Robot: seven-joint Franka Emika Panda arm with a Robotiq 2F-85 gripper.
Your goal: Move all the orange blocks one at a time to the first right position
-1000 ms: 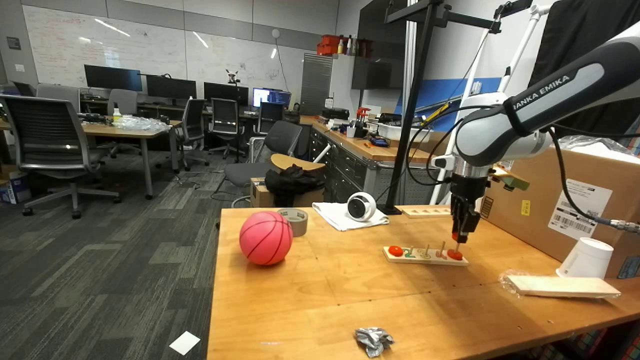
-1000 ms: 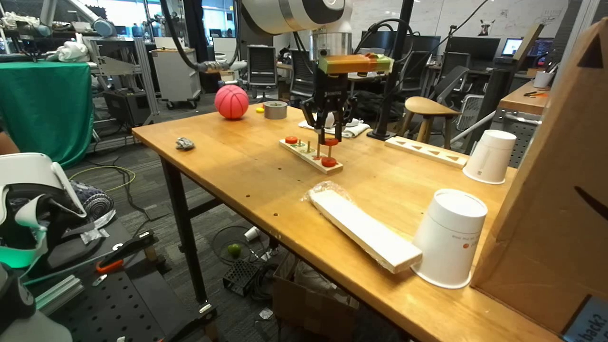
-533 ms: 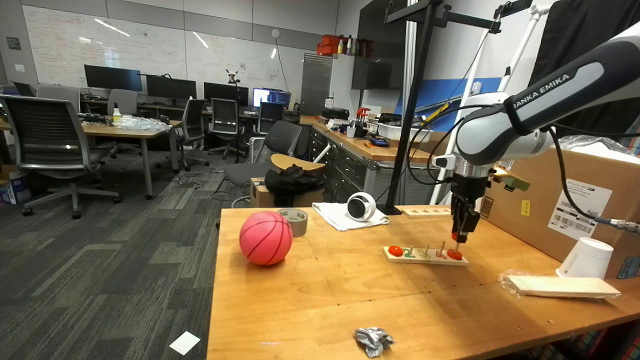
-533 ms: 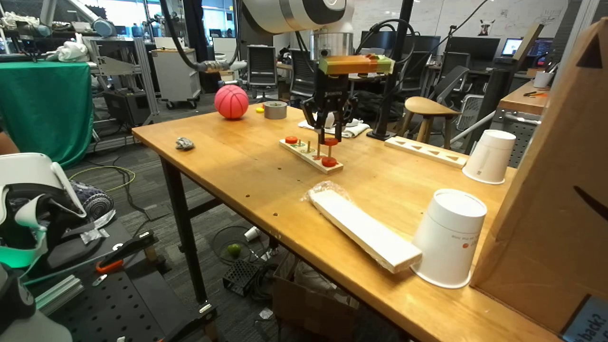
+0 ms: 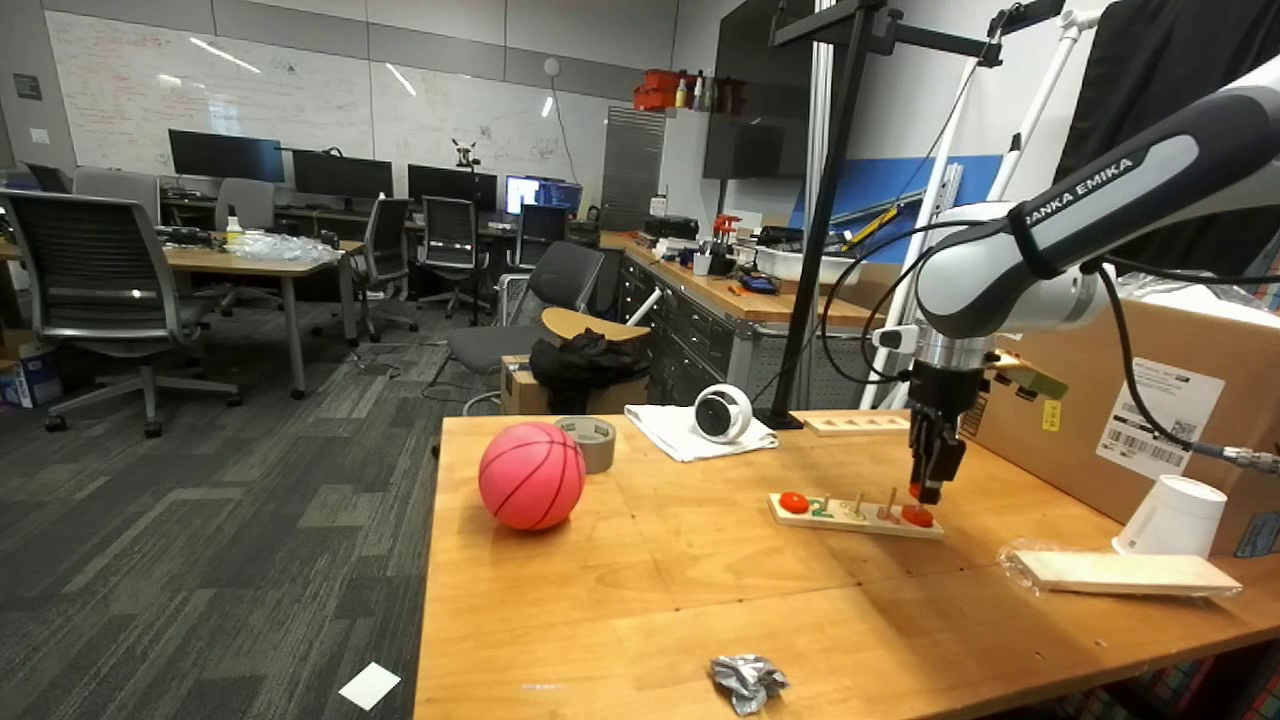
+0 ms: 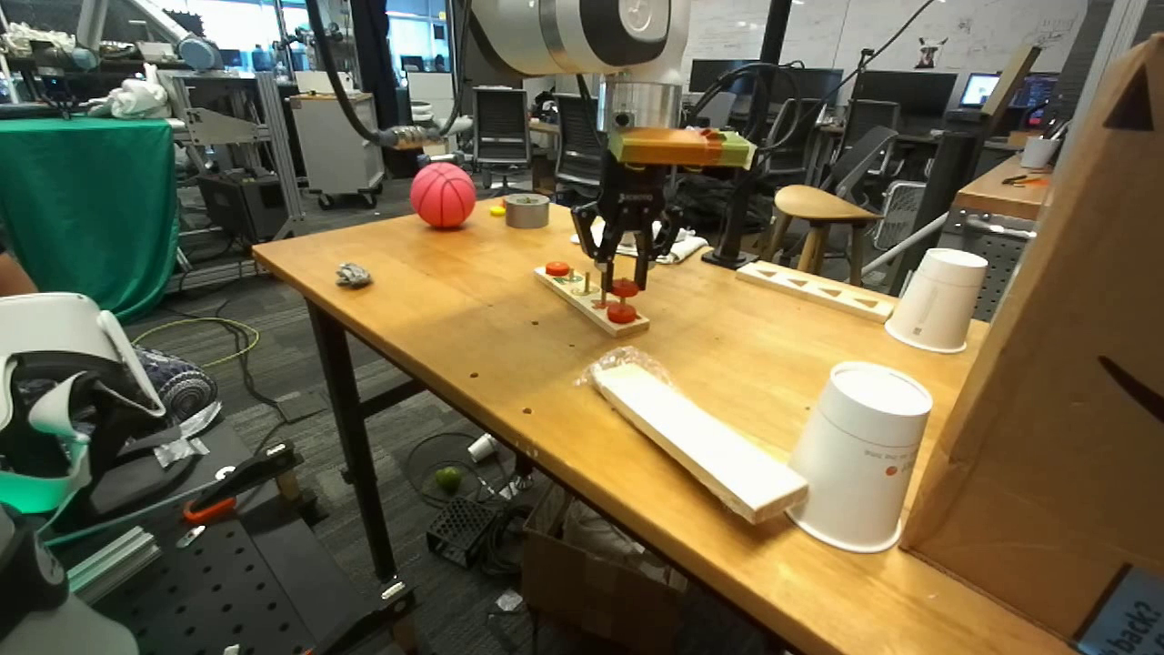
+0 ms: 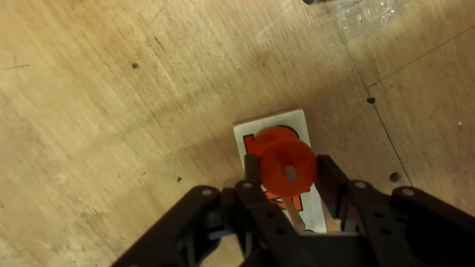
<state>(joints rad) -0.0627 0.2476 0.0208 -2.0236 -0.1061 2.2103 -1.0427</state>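
The pale tray (image 5: pixel 855 526) lies on the table with several thin upright pegs; it also shows in the wrist view (image 7: pixel 269 120). My gripper (image 6: pixel 625 285) points down over one end of the tray and is starting to open around an orange block (image 7: pixel 287 154), a round disc. The end peg's tip shows in the disc's hole, so the block is around that peg, partway down. A second orange block (image 6: pixel 622 315) sits at the base of that peg, a gap below the upper one. Another orange block (image 5: pixel 794 502) sits at the tray's opposite end.
A plastic-wrapped slab (image 6: pixel 700 437), white cups (image 6: pixel 864 455) and a cardboard box (image 6: pixel 1037 428) stand near the tray's end. A pink ball (image 5: pixel 532 477), tape roll (image 5: pixel 598 452), white cloth (image 5: pixel 665 432), crumpled foil (image 5: pixel 748 682) and a slotted wooden piece (image 6: pixel 814 289) are on the table.
My gripper has moved down with the held block, bringing it closer to the block below. The tray's end near the gripper has shifted slightly. The grip is starting to open.
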